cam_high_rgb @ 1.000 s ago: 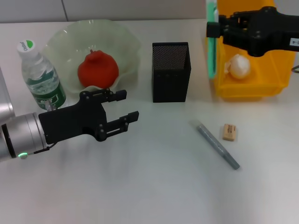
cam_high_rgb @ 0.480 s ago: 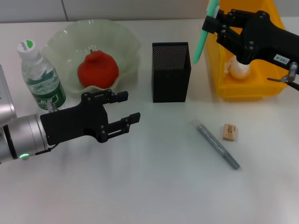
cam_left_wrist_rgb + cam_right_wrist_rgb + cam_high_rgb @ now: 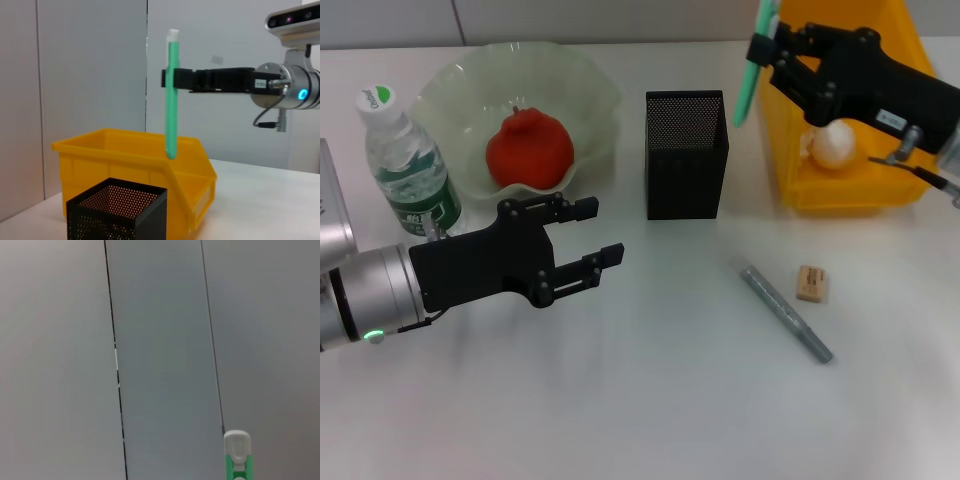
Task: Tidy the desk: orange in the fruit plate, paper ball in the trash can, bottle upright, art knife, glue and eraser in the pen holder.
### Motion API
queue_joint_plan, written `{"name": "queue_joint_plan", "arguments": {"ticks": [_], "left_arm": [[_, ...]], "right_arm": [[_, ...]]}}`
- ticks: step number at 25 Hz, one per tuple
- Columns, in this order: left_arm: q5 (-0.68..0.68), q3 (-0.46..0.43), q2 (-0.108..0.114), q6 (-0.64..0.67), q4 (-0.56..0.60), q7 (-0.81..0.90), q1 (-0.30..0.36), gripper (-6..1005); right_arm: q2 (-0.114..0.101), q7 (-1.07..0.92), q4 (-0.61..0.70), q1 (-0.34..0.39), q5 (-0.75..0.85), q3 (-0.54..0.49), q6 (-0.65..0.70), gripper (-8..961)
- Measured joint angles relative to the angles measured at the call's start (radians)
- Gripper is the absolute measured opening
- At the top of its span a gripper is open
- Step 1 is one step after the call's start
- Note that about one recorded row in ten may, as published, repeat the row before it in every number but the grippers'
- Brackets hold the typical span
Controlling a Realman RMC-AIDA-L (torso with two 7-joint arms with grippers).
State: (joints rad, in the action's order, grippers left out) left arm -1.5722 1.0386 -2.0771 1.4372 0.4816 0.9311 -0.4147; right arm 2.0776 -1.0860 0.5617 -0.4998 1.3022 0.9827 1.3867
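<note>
Plain grey wall panels [image 3: 160,340] w/ thin dark vertical seams behind; even, soft indoor light.

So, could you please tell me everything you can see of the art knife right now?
The art knife is a slim mint-green stick of plastic look with a white tip at its top. It hangs upright, clamped near its upper end by the right gripper, in the air between the pen holder and the trash can, touching neither.

The right gripper [image 3: 172,80] grips the upright art knife [image 3: 171,100] above the trash can [image 3: 135,165], to the right of the pen holder [image 3: 117,210].
</note>
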Motion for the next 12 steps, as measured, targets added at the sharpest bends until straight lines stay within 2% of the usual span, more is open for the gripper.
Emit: {"name": "queue_joint_plan", "arguments": {"ticks": [8,12], "left_arm": [[0.0,0.0,0.0,0.0,-0.001,0.0,-0.003,605],[0.0,0.0,0.0,-0.001,-0.002,0.0,-0.002,604]], "right_arm": [[-0.001,0.026,-0.094,-0.088,0.001,0.014,-0.107,189],[0.0,0.042,-0.122,-0.125,0.001,0.065,-0.185,190]]}}
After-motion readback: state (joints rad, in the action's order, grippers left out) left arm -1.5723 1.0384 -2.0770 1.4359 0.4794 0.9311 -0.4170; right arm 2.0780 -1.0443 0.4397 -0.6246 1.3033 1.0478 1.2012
